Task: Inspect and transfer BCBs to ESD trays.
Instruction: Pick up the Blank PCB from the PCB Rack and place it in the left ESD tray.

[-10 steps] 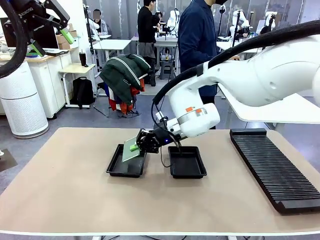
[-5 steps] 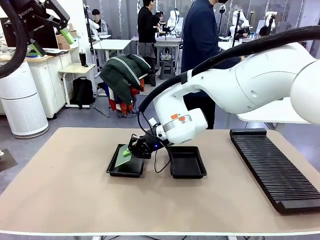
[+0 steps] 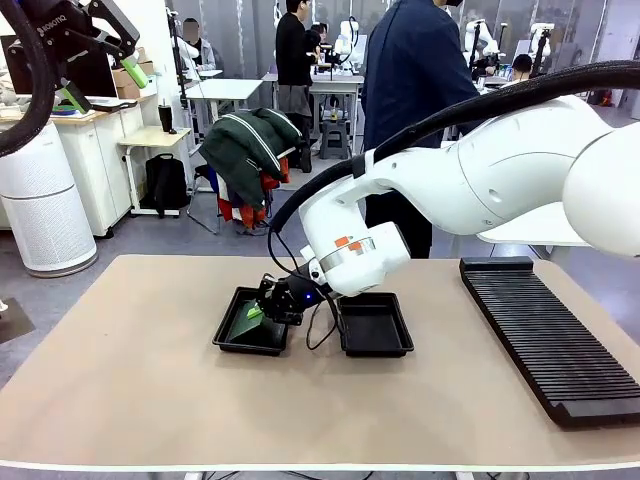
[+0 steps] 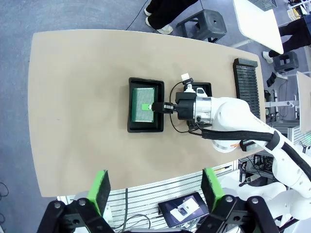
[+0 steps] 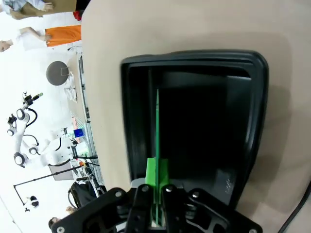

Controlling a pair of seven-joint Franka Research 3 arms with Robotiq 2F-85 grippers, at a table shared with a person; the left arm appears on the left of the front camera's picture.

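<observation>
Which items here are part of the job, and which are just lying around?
Job: PCB, held by the right gripper; left ESD tray under it; right ESD tray, which looks empty.
Lying about: slotted black rack; jacket in the background.

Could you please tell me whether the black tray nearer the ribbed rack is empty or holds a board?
Empty: in the front view the tray has a bare black floor, no board inside.
</observation>
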